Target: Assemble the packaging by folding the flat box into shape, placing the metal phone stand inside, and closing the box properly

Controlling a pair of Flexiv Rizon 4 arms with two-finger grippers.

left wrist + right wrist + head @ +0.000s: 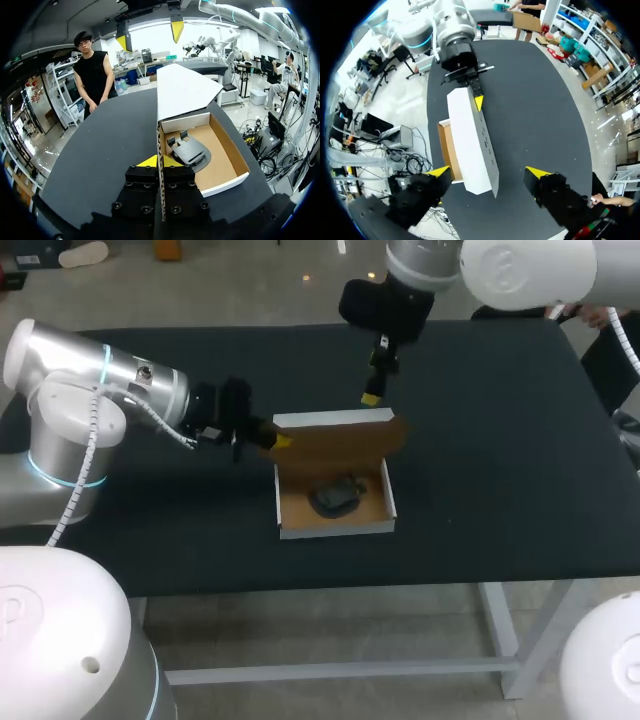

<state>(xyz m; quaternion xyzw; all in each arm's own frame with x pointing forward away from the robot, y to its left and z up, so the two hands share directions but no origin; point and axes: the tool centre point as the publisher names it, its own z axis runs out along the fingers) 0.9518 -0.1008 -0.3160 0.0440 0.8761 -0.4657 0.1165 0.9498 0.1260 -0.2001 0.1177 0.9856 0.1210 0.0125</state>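
The black table (500, 440) fills the middle of the head view. My left arm (90, 390) comes in from the left edge, and my right arm (500, 265) comes down from the upper right corner.

Just below the frame's centre sits the white cardboard box (335, 529), brown inside and already folded into a shallow tray. Its lid (340, 435) stands half raised along the upper edge of the tray, leaning over the opening (not yet down, so closing looks like the step in hand).

The dark metal phone stand (335, 497) lies flat on the tray floor, well inside the walls. That part of the task reads as done.

The left gripper (275, 440) is at the box's upper left corner. In the left wrist view the left gripper (160, 161) has both fingers pressed against a thin cardboard wall between them, probably to hold and move the lid itself.

The right gripper (372, 395) hangs just above the lid's top edge. In the right wrist view the right gripper (489, 172) is spread wide with the lid (470, 135) below it, seemingly poised to push it shut.
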